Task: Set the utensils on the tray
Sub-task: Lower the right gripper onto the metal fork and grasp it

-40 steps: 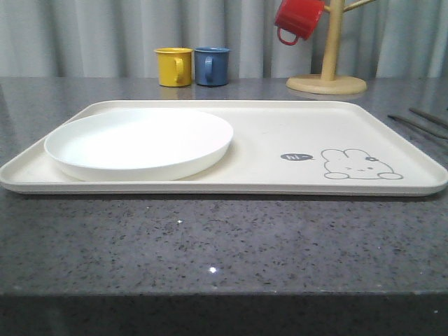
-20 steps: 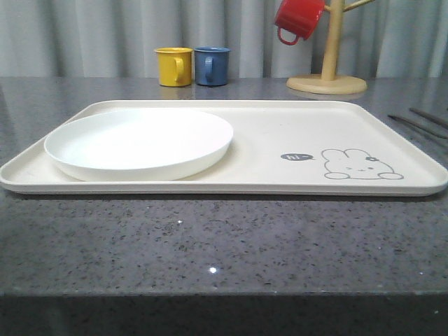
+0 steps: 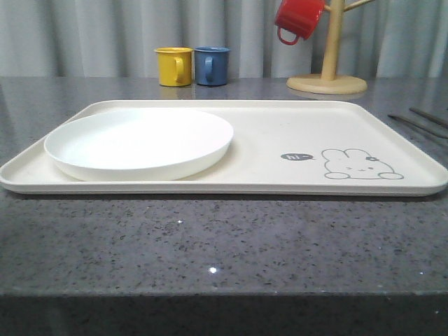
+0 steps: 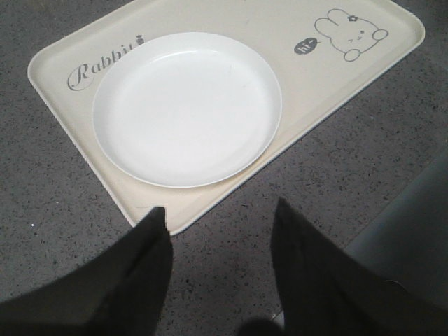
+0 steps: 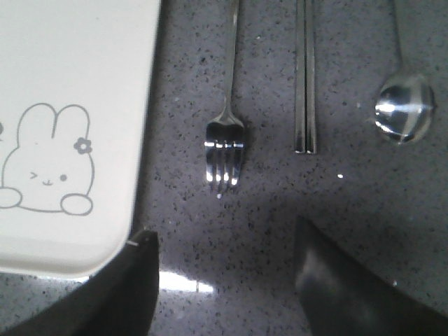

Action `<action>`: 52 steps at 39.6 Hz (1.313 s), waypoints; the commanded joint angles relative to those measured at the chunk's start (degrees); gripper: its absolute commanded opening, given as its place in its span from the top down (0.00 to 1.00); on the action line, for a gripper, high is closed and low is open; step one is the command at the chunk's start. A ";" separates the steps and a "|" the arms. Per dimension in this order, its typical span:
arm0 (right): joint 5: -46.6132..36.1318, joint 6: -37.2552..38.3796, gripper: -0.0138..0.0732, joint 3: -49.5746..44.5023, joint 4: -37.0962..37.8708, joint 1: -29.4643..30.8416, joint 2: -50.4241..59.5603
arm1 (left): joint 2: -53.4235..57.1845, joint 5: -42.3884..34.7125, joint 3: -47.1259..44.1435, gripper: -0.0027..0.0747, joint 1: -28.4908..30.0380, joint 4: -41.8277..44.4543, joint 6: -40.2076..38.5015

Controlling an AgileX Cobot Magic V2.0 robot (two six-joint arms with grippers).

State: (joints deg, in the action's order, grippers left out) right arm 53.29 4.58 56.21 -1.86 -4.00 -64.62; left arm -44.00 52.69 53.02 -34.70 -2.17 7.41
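Observation:
The cream tray [image 3: 280, 119] with its bunny drawing lies across the middle of the dark stone table, also seen as the tray [image 4: 63, 70] and the tray [image 5: 84, 70]. Three utensils lie on the table to the tray's right: a fork [image 5: 225, 150], a pair of chopsticks [image 5: 305, 84] and a spoon [image 5: 404, 108]. Thin dark utensil handles [image 3: 420, 124] show at the right edge of the front view. My right gripper [image 5: 225, 234] is open above bare table just short of the fork's tines. My left gripper [image 4: 218, 213] is open over the table beside the tray's corner.
A round white plate [image 3: 140, 143] sits on the tray's left half. Behind the tray stand a yellow mug [image 3: 173, 66], a blue mug [image 3: 211, 66] and a wooden mug tree [image 3: 327, 77] with a red mug [image 3: 298, 19]. The table's front edge [image 3: 224, 294] runs close by.

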 commanded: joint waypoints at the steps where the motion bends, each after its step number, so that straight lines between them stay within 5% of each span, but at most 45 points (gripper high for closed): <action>1: 0.10 -0.38 0.32 5.89 0.60 -0.05 -5.09 | 0.28 -4.22 1.41 0.60 -0.42 -0.28 -0.61; 25: 2.15 -1.21 0.32 21.62 0.60 -0.05 -27.31 | 0.28 -4.30 1.41 0.79 -0.42 -0.28 -0.61; 34: 2.38 -1.32 0.48 22.91 1.86 -0.05 -31.07 | 0.28 -4.30 1.41 0.85 -0.42 -0.28 -0.61; 47: 2.74 -1.32 0.52 23.44 1.86 -0.05 -33.52 | 0.28 -4.30 1.41 0.93 -0.42 -0.28 -0.61; 52: 3.08 -1.32 0.64 23.44 1.86 -0.05 -33.56 | 0.28 -4.30 1.41 0.97 -0.42 -0.28 -0.61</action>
State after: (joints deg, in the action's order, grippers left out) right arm 57.08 3.90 78.03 0.00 -4.00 -100.21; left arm -44.00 52.45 52.94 -34.70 -2.17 7.41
